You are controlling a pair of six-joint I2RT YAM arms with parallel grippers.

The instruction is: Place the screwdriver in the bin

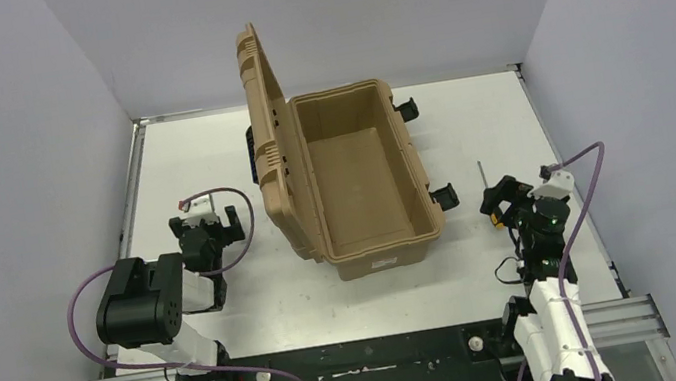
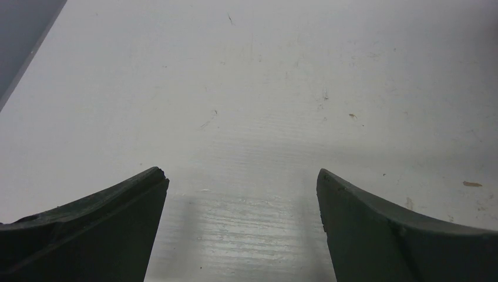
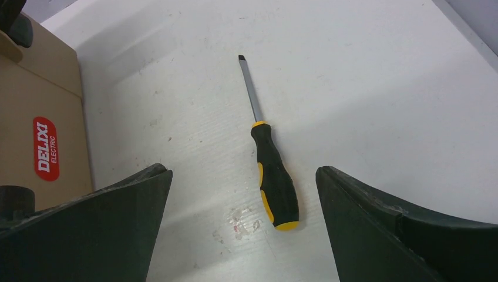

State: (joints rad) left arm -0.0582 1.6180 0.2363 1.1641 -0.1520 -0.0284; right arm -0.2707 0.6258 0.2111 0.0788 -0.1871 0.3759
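The screwdriver (image 3: pixel 273 183) lies flat on the table (image 1: pixel 491 122) to the right of the bin (image 1: pixel 385 250), apart from its wall, with bare surface on every side. The right gripper (image 3: pixel 241 170) hangs over it, jaws wide. Left of the bin, the left gripper (image 2: pixel 241 173) has its jaws wide too.

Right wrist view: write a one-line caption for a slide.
Open right gripper poised over the screwdriver lying flat on the table, tip pointing away, bin at left.
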